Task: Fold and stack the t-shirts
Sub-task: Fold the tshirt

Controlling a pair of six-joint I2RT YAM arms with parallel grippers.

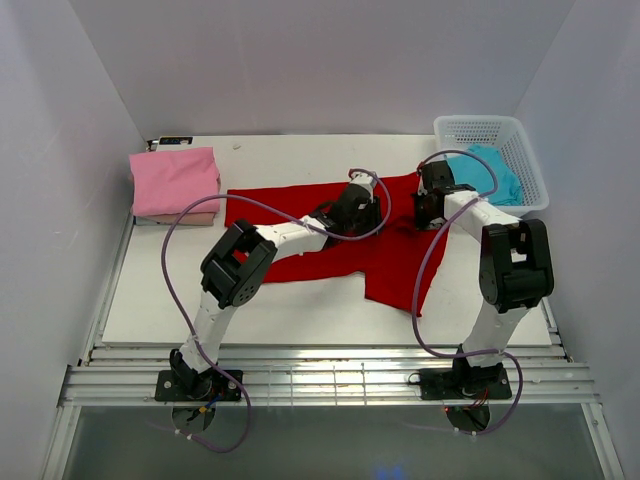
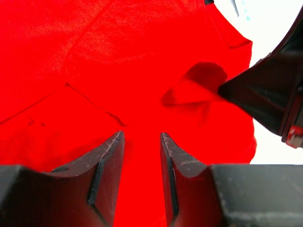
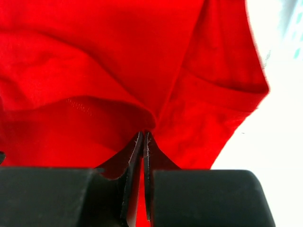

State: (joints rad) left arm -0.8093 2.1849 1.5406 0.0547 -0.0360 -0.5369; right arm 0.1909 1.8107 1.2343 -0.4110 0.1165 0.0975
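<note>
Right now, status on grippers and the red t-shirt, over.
Right gripper shut on red t-shirt, pinching a raised fold. Left gripper open over the cloth. White lattice basket far right, not blocking.

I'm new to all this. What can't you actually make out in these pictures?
- Top view: the pink shirt covers the beige shirt, bar one edge.
- Top view: the basket wall hides part of the turquoise shirt.
- Top view: the left arm and right arm cover parts of the red shirt.
- Left wrist view: whether the open left gripper touches the red shirt is unclear; the frame cuts the shirt off.
</note>
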